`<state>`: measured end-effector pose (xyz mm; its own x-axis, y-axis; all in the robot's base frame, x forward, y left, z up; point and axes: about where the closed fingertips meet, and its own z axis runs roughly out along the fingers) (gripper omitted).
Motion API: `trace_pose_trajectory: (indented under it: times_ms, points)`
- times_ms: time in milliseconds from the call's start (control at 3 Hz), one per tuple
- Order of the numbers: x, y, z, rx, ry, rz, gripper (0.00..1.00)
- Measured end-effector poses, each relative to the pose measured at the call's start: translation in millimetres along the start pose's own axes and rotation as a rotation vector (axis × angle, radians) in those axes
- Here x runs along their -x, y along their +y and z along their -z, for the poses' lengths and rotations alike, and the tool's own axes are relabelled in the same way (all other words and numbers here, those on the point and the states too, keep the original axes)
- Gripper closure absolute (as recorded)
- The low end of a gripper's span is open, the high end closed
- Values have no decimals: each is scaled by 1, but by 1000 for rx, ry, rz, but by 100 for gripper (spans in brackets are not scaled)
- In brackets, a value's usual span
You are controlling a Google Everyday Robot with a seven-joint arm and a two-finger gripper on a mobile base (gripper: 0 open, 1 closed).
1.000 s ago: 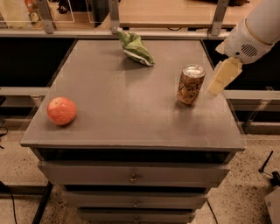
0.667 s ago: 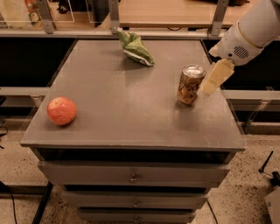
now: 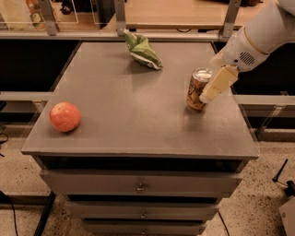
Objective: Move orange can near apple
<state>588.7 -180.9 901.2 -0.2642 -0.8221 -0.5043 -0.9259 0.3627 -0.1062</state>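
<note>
The orange can [image 3: 197, 87] stands upright on the right side of the grey cabinet top [image 3: 124, 106]. It is orange-tan with dark markings and a silver top. The apple [image 3: 65, 116] lies near the front left corner, far from the can. My gripper [image 3: 213, 90] comes in from the upper right on a white arm [image 3: 258, 37]. It sits right against the can's right side and overlaps it in the view. The can rests on the top, not lifted.
A green snack bag [image 3: 143, 50] lies at the back middle of the top. The cabinet has drawers [image 3: 138, 184] below. A wooden counter [image 3: 184, 14] with metal posts runs behind it. The top's right edge is close to the can.
My gripper has moved left and down, from beside the can to right against its right side. The can, apple and bag have not moved.
</note>
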Motion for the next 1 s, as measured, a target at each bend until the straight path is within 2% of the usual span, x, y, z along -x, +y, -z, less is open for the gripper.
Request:
trace_pose_trajectory:
  times_ms: [1000]
  points:
    - [4, 5, -7, 21, -17, 22, 87]
